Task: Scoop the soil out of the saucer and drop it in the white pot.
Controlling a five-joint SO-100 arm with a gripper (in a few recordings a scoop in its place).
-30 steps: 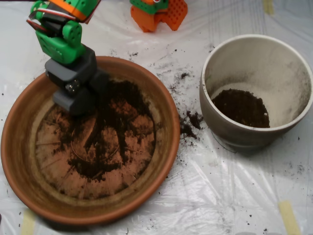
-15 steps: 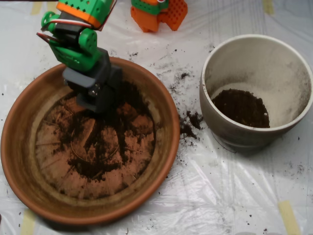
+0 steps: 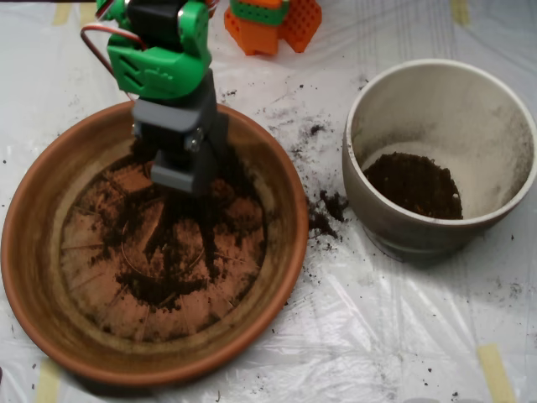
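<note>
The terracotta saucer (image 3: 18,252) fills the left half of the overhead view. Thin, patchy dark soil (image 3: 172,281) is spread over its ridged base. My grey scoop (image 3: 178,172) hangs over the saucer's upper middle, under the green arm, with its lower edge close to the thicker soil by the far rim. What the scoop holds is hidden. The white pot (image 3: 369,206) stands to the right, apart from the saucer, with a mound of soil (image 3: 413,185) in its bottom.
Spilled soil (image 3: 323,214) lies on the plastic sheet between saucer and pot, with more crumbs above it. The arm's orange and green base (image 3: 273,21) sits at the top middle. Tape strips (image 3: 495,369) hold the sheet at the edges.
The scoop and arm have swung right and a little upward across the saucer's far side, from its upper left to its upper middle. Saucer and pot have not moved.
</note>
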